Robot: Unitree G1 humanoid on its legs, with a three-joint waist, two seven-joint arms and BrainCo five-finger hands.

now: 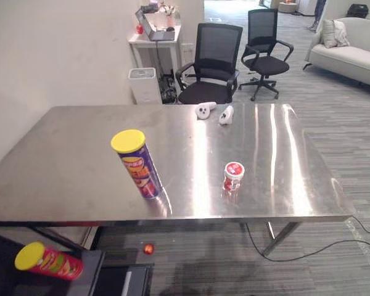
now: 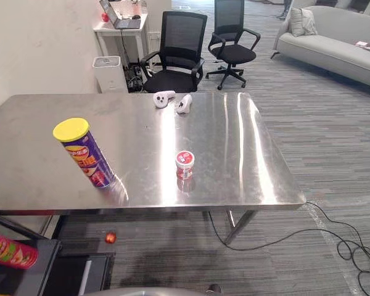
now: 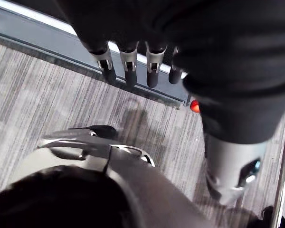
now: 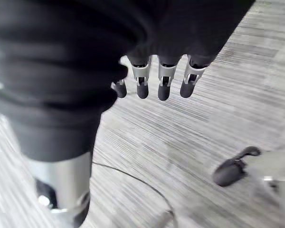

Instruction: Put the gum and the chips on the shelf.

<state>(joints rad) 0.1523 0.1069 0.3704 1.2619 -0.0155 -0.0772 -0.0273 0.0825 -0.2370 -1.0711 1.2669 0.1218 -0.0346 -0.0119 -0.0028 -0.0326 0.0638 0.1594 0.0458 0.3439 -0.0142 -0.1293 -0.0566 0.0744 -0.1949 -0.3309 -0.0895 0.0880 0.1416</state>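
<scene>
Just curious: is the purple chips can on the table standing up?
Upright: the chips can rests on its base, yellow lid on top.

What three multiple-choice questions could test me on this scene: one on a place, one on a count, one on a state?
1. Where is the gum tub? A) on the steel table, to the right of the purple chips can; B) on a chair; C) on the floor.
2. How many black office chairs stand beyond the table? A) one; B) two; C) four.
3. How is the purple chips can? A) lying on its side; B) upright without a lid; C) upright, yellow lid on.
Answers: 1 A, it stands on the tabletop beside the can; 2 B, two stand past the far edge; 3 C, it stands with its lid in place.
</scene>
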